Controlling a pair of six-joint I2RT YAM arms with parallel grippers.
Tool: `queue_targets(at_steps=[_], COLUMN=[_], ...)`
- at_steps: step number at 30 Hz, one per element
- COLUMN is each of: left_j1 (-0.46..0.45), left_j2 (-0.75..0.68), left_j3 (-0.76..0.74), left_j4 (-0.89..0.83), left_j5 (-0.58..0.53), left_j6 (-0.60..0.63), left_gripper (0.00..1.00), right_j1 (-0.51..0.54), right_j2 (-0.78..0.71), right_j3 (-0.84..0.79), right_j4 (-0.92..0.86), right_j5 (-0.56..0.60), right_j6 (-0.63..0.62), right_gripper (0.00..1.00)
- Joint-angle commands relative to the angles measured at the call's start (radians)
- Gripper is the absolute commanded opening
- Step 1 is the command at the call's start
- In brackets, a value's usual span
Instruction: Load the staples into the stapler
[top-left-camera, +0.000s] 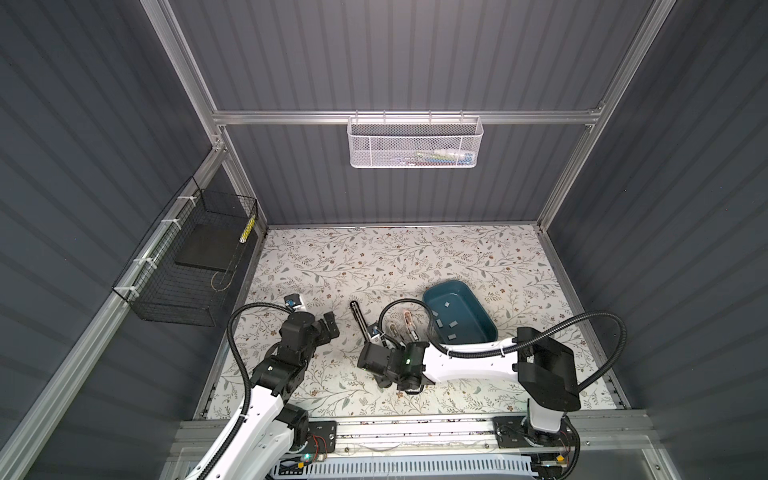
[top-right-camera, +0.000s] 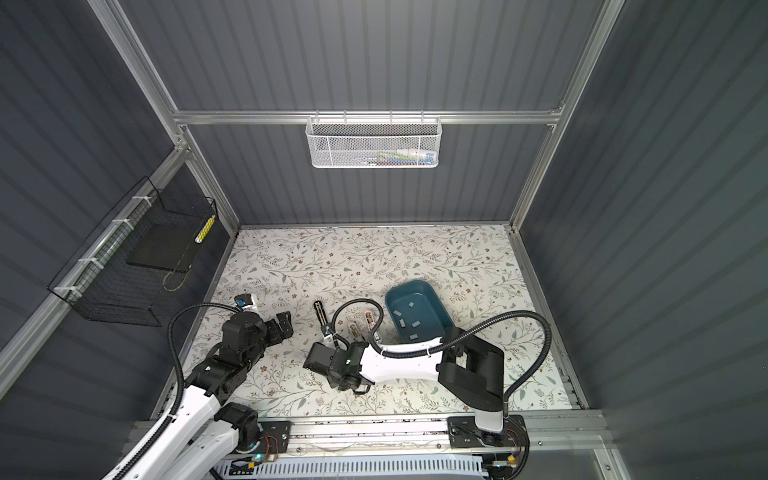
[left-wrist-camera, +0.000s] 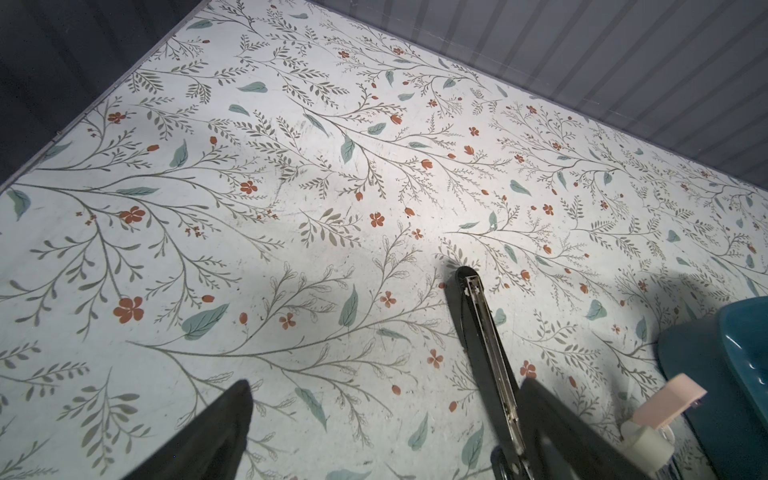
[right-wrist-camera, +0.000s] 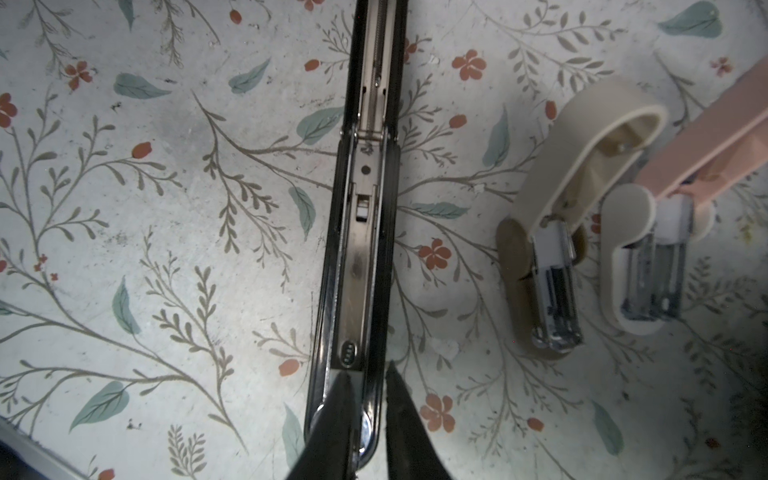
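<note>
Right pincer (right-wrist-camera: 368, 372) at black stapler (right-wrist-camera: 359, 257), wrist view only

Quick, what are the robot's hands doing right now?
Left gripper: open, holding nothing.
Right gripper: almost shut at one end of the black stapler; a grip cannot be told.

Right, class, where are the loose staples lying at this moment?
In a top view the staples lie scattered inside the teal tray, right of the table centre, with the pink stapler just to its left.
</note>
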Motion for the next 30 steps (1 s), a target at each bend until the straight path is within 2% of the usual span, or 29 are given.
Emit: queue_targets(at_steps=[1, 22, 30], left_j1=[0.004, 0.004, 0.004], left_j2=[-0.012, -0.01, -0.015], left_j3=[-0.005, -0.004, -0.006], left_j4=[-0.015, -0.016, -0.016], left_j5=[0.003, 0.004, 0.003], left_j6=[-0.012, -0.012, -0.012], left_gripper=[0.99, 0.99, 0.99], right_j1=[-0.002, 0.04, 0.045], right_j2=[0.02, 0.02, -0.102], right_j3=[-0.02, -0.04, -0.02], right_j4=[-0.009, -0.072, -0.096], right_j5=[-0.015, 0.009, 0.104], right_j6=[0.023, 0.065, 0.002], right_gripper=[0.18, 0.12, 0.22])
